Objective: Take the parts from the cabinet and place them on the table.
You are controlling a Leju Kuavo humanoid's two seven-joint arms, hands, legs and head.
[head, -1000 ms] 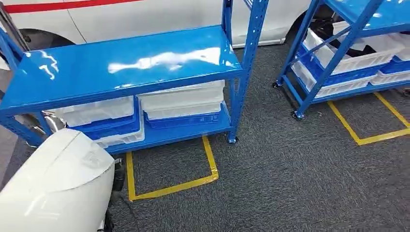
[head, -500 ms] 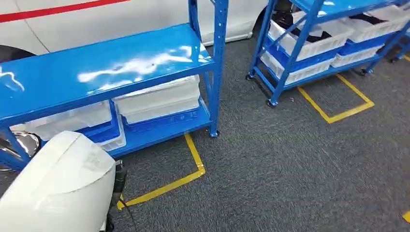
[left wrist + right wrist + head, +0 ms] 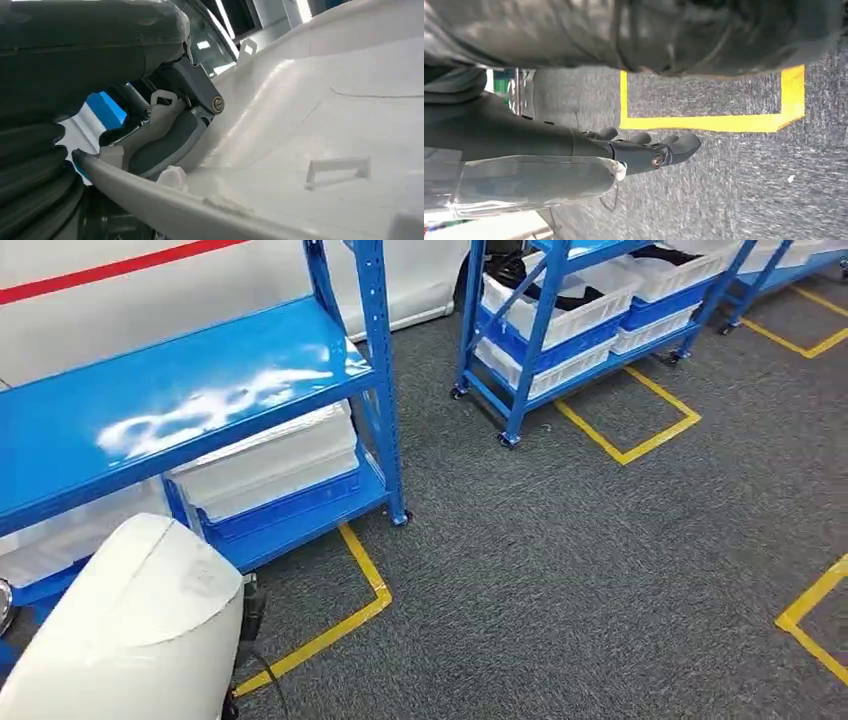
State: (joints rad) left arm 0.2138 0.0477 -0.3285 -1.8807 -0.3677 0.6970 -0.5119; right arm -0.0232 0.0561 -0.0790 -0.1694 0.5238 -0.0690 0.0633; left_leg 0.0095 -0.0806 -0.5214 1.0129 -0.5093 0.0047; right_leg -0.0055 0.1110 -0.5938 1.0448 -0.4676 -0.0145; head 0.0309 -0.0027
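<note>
White moulded part at the lower left, just in front of the nearest blue rack, pale shell hiding part of that rack's lower shelf. Left hand clamped on the part's rim, thumb pressed against the white plastic. White bins on the rack's lower shelf, blue bins beneath them. Yellow floor tape on grey carpet just left of the rack's foot. Second blue rack well apart to the right, bins stacked inside. Right hand hanging over carpet, holding nothing, fingers extended side by side.
</note>
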